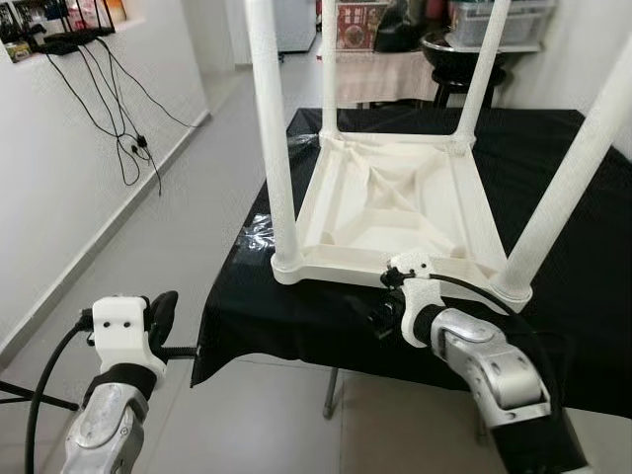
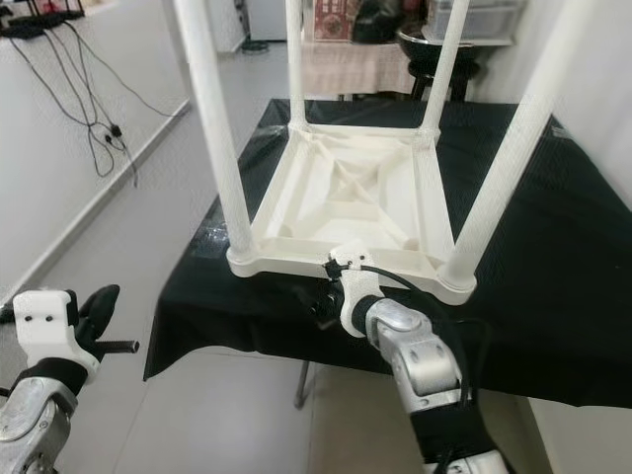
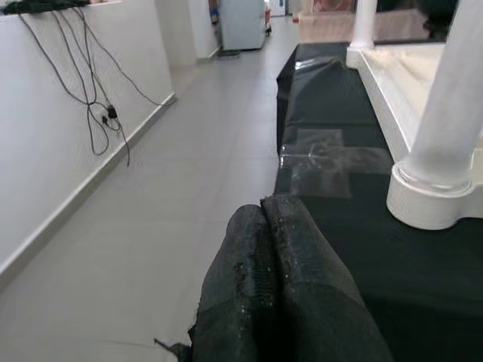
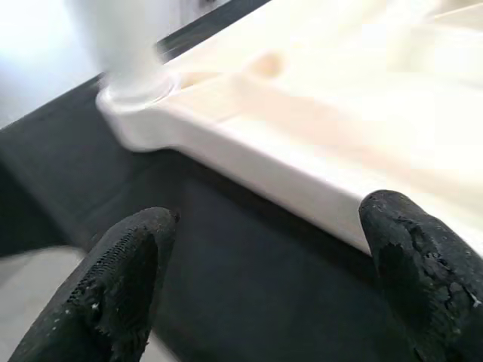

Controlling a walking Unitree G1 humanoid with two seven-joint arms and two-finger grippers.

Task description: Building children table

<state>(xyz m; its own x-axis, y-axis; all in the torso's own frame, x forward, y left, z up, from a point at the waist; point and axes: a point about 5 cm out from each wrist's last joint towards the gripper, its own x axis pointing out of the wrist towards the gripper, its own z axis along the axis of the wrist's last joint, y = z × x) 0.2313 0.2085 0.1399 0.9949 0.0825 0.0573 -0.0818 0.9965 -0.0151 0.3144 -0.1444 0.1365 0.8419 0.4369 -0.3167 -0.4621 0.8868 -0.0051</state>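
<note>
A white plastic children's table (image 1: pixel 395 197) lies upside down on a black-covered table (image 1: pixel 286 326), its four legs pointing up. The near-left leg (image 1: pixel 274 128) and near-right leg (image 1: pixel 573 168) stand at the front corners. My right gripper (image 1: pixel 380 306) hovers just before the front rim of the white table, open, with the rim (image 4: pixel 302 181) showing between its fingers (image 4: pixel 128 264) and nothing held. My left gripper (image 1: pixel 163 311) is shut and empty. It hangs over the floor, left of the black table's corner, with the near-left leg (image 3: pixel 453 98) ahead of it.
Black cables (image 1: pixel 118 118) hang down the white wall on the left, above open grey floor (image 1: pixel 178 227). Beyond the black table stands another table with a cloth (image 1: pixel 380 74), a dark bowl (image 1: pixel 464 54) and a plastic crate (image 1: pixel 494 20).
</note>
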